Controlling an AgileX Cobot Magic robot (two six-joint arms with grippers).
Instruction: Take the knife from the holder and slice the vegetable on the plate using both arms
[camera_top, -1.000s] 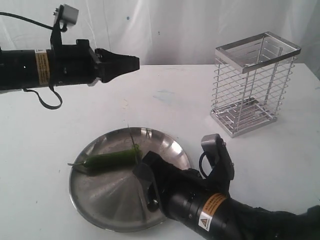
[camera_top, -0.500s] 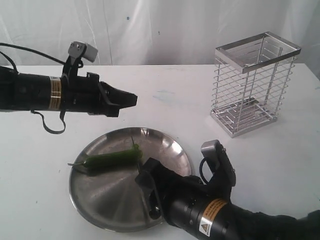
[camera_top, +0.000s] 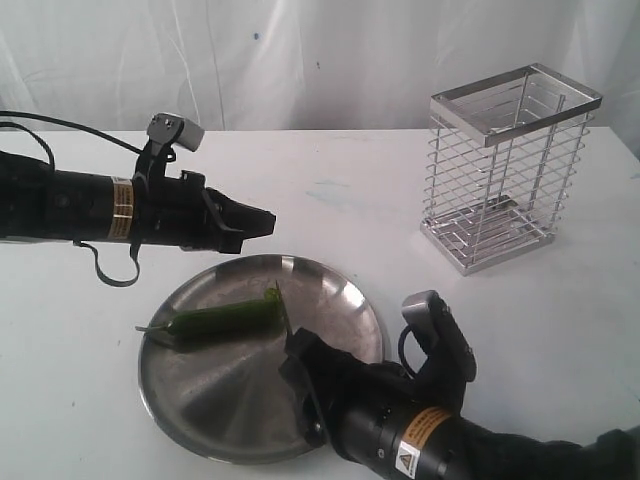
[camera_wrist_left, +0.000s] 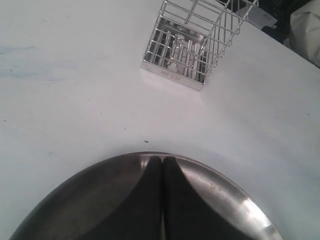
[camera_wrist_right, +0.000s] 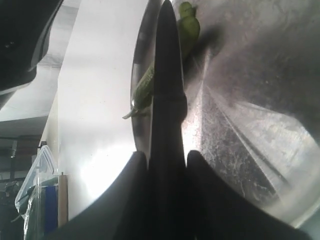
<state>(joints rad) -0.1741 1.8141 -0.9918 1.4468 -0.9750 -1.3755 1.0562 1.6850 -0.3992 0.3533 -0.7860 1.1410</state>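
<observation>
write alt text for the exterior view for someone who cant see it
The right end effector grips a black knife, its blade at the stemless end of a green chilli lying on a steel plate. The left end effector, shut, hovers over the plate's far edge. A silver wire holder stands behind on the white table.

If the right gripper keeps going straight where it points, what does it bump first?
Probably the slim green chilli pepper on the round steel plate: the black knife in the right gripper lies across it. Height is unclear.
</observation>
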